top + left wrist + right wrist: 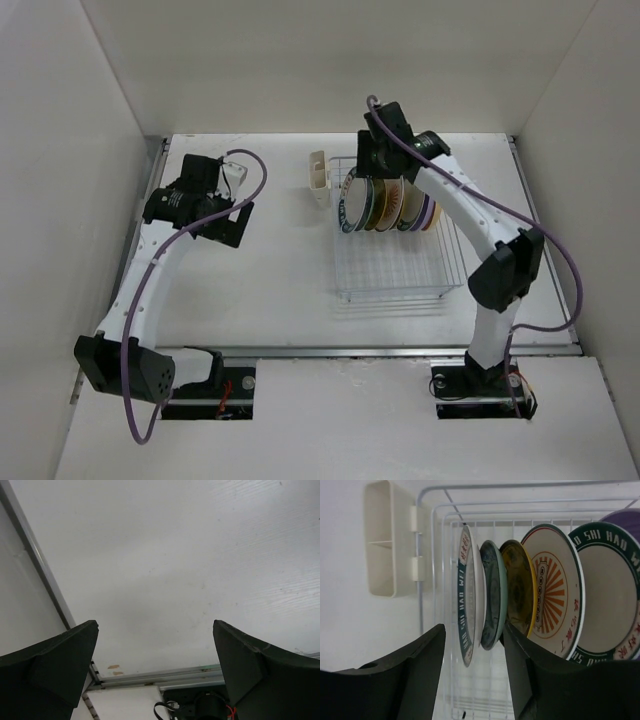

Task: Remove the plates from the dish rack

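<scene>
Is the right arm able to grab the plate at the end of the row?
Probably yes. The right gripper has a finger on each side of the end plate, with nothing blocking it. The next plate stands very close, though, so it might get pinched too.

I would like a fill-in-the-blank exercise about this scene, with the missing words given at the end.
The plates stand on ___ in the rack. The plate farthest from the cup is ___. The left gripper is open and holds ___. The right gripper straddles the plates nearest the ___.
Missing words: edge; yellow-orange; nothing; cup.
</scene>
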Tool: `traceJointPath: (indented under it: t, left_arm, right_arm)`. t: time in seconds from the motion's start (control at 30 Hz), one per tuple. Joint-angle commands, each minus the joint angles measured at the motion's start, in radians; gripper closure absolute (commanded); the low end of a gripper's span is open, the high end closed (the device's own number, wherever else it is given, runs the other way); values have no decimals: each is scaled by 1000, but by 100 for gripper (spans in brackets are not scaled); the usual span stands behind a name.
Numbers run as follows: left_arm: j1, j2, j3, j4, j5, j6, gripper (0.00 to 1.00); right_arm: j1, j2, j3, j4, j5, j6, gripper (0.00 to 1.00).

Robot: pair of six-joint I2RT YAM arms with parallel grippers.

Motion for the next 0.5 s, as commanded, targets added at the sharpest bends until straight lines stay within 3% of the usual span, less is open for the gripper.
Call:
traceJointPath:
  t: [0.0,0.2,0.33,0.37,0.43,0.47]
  left_arm:
    - [-2,-22,34,3,54,-83,1]
    - [-2,-49,-18,12,55,-92,1]
    - [-2,-58,-28,21,55,-92,1]
    - [-2,-67,-28,21,55,-92,1]
    - [-2,-68,-37,12,64,-92,1]
    - [-2,-78,-37,12,64,-92,1]
  right_arm:
    - [-10,37,41,11,29,1,44]
    - [1,141,41,37,33,0,51]
    - [1,189,63,36,33,10,71]
    - [1,201,73,35,33,22,85]
    - [1,185,73,23,54,31,100]
    - [1,174,73,23,54,31,100]
